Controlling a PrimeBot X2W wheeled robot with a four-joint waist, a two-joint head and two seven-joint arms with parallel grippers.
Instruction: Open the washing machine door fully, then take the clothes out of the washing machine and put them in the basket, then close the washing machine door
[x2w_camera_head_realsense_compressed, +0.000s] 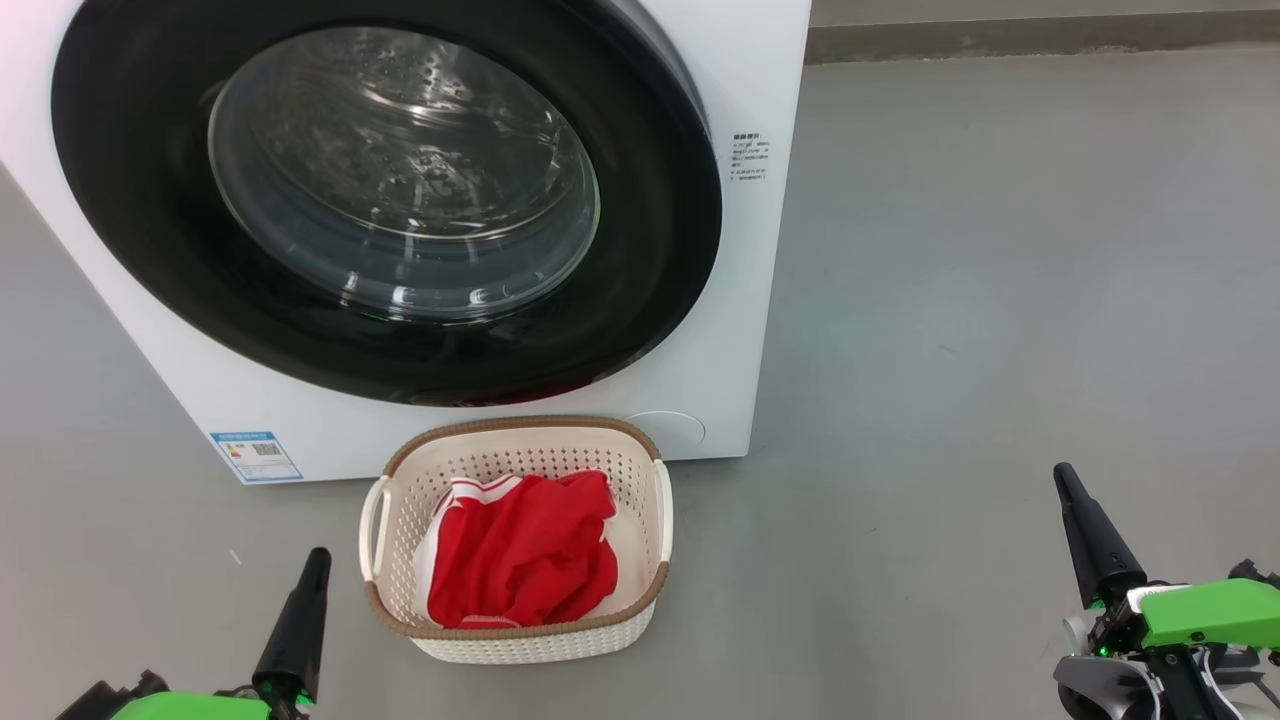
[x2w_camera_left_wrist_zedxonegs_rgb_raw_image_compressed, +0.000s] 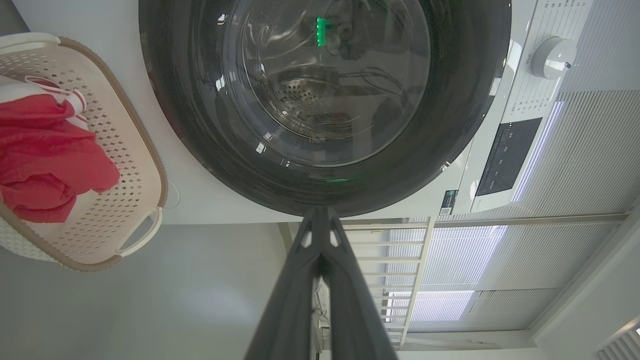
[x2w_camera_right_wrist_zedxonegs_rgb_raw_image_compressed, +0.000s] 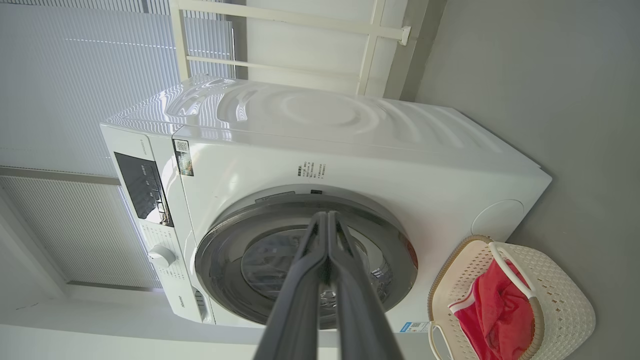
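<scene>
Bright even daylight, glass glare, wide-angle distortion

head: high, close, tilted down | wrists: low, rolled sideways, facing washing machine door | shared: door, basket

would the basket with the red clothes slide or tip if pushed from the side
The basket would probably slide, not tip: it sits low and wide on the smooth grey floor. It is likely light, being perforated plastic holding only soft red clothes. Its thin walls may flex a little.
</scene>
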